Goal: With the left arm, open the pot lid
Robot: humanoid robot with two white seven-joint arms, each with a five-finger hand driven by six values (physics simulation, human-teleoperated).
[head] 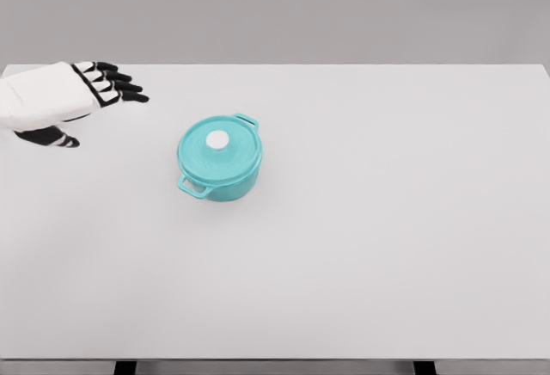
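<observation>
- Hovering at the table's left edge, the white-and-black left hand (86, 95) has fingers spread and holds nothing.
- Near the centre of the white table (387, 246) sits the round teal pot (219, 169), its teal lid (219, 146) on, white knob (217, 139) upward for grasping.
- The left forearm is cut off by the frame; the right arm is unseen.

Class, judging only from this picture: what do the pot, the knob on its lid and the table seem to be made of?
Pot: probably enamelled metal; even teal colour with a soft sheen.
Knob: white, smooth, perhaps plastic or ceramic; too small to tell.
Table: matte white, no grain or reflections, perhaps laminate. It is a simulator's render, so these are guesses.
</observation>
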